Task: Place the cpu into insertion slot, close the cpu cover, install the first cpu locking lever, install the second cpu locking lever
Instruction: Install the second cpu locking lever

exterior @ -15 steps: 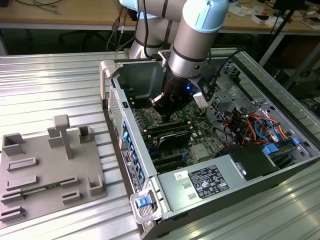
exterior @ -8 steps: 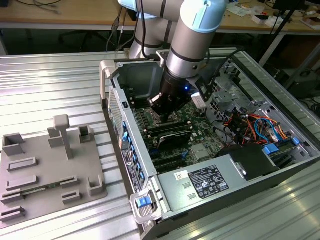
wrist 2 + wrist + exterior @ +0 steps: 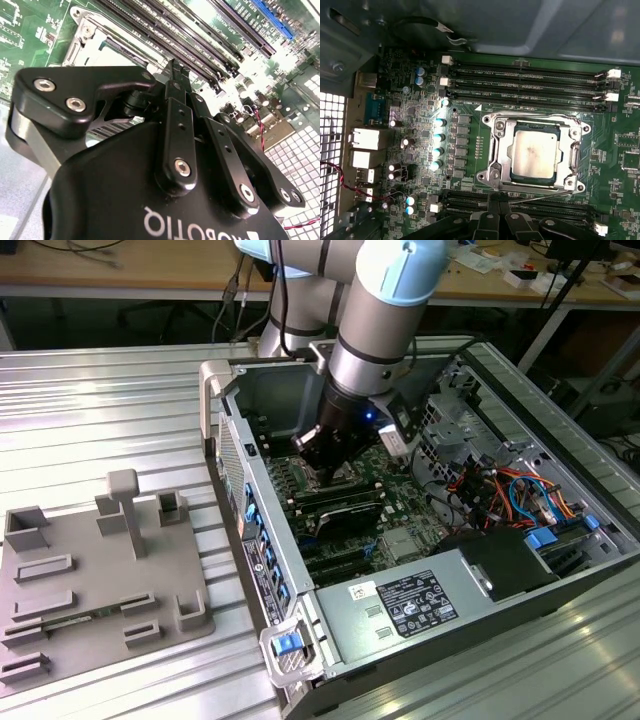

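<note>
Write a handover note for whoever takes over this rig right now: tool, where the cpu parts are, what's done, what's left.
Tool: shut, low over the motherboard at the socket's edge, nothing visibly held.
Cpu: seated in the slot.
Cover: looks down around the cpu.
Lever: thin rod along the socket edge nearest the tool; cannot tell if it is latched.
Done: cpu placed, cover apparently closed.
Left: confirm both levers are locked.

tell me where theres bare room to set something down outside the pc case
The ribbed metal table is bare between the grey fixture tray and the open computer case, and behind that tray. Inside the case it is crowded: the gripper hangs over the motherboard, with cable bundles beside.
</note>
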